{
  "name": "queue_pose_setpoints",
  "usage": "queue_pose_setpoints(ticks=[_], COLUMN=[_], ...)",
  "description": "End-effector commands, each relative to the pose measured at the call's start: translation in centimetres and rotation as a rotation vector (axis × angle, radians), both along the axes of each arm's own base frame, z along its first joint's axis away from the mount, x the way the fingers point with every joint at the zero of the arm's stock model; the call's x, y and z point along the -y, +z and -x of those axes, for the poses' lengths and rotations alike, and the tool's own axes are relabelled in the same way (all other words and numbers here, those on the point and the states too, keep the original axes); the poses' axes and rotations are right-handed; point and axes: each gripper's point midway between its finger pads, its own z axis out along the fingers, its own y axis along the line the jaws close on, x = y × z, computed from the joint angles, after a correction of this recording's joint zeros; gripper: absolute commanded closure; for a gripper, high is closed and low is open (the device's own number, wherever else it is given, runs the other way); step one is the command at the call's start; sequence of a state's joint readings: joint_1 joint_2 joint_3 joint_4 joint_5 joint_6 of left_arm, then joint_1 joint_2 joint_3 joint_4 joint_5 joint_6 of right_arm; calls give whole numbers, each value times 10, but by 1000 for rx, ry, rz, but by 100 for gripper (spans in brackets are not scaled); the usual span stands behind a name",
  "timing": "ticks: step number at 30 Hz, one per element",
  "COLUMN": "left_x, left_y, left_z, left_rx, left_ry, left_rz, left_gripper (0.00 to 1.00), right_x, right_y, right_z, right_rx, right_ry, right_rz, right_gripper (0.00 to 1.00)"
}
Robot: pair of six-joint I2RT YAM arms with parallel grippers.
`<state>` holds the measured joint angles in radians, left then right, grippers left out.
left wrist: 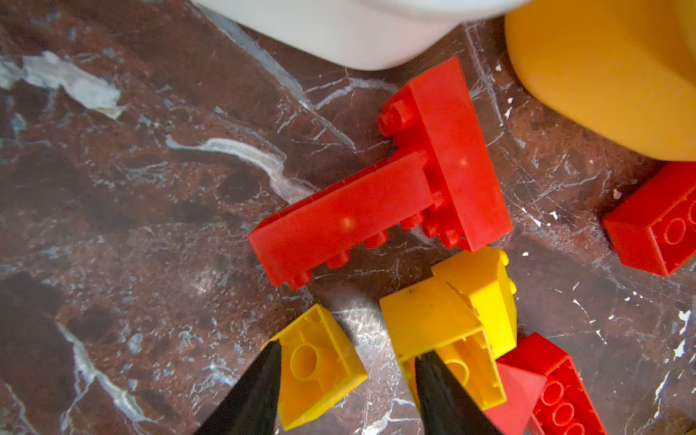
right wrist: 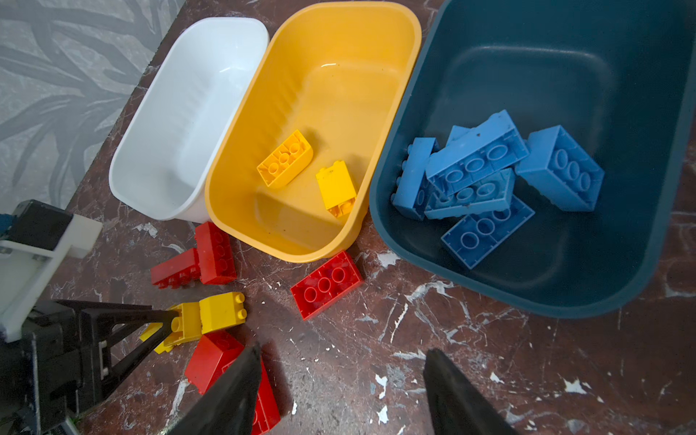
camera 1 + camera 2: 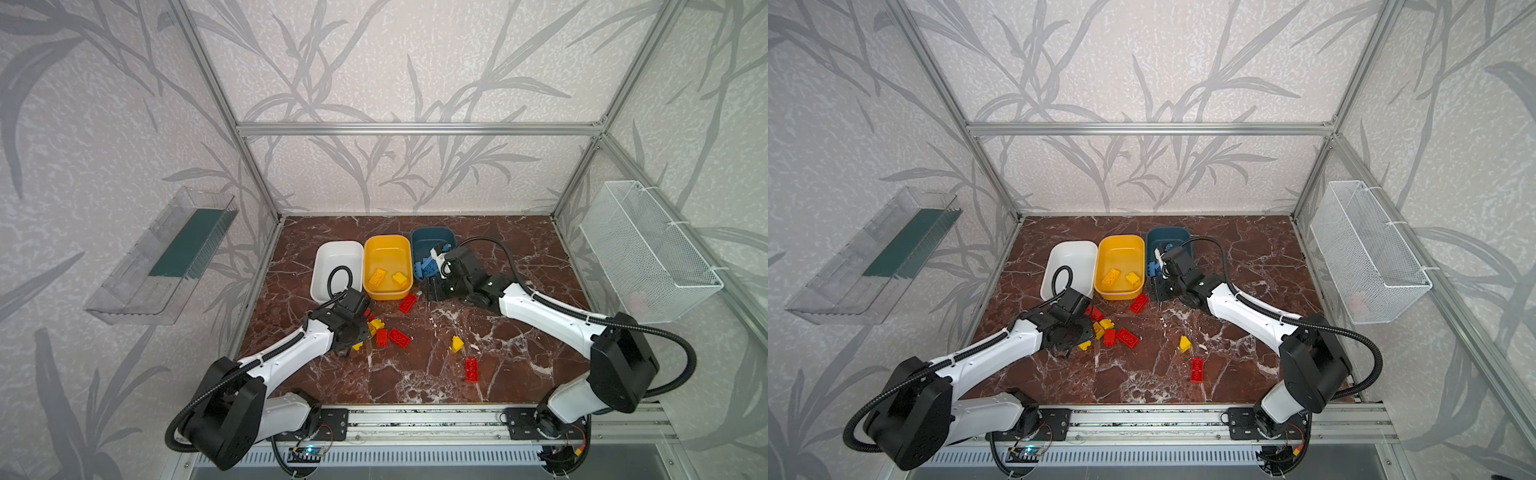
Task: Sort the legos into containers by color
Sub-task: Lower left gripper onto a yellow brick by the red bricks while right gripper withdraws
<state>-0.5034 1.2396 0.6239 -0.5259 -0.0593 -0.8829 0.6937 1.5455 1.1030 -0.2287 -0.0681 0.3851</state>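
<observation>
Both arms forward, wrists angled down, left hand and right hand each with jaws apart.

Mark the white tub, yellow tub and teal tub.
white tub (image 2: 180, 132), right wrist view, bare floor
yellow tub (image 2: 339, 98), right wrist view, bare floor
teal tub (image 2: 527, 83), right wrist view, bare floor

In both top views we see a clear plastic tray at mid-left; a white wire basket at mid-right; a reddish marbled tabletop at lower centre; leaf-patterned wallpaper above.
</observation>
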Motion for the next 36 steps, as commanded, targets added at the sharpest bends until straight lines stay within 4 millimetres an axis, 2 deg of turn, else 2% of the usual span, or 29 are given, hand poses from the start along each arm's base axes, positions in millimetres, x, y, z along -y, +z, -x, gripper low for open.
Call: queue_pose_setpoints(ticks=[1,4,10,13,18,26,31,36], left_x=[-2,-5,-12,-10,-6,-17,-17,-14], left_y=[2,15,47,52,40,5,-4,-7], left_z=[1,-2,-7,-7,0,19,21,16], left_rx=[3,42,130,139,94,16,9,-5], left_ry=[3,6,3,-7,5,55,69,62], left_rz=[-18,-27,-41,-33,-4,-39,-25,-32], left_gripper=[41,42,54,54,45,53,55,44], right_x=[2,2,2,2,3,6,7,6], right_y=[5,3,3,2,4,0,-2,-2], right_z=[-2,-2,-2,-2,-1,0,1,1], right_rx=[21,14,16,12,16,14,10,7], right_ry=[-7,-8,-9,-7,-7,-11,-12,-10], right_rz=[-5,-2,-3,-3,-2,8,13,10], right_gripper=[30,30,30,30,30,30,30,30])
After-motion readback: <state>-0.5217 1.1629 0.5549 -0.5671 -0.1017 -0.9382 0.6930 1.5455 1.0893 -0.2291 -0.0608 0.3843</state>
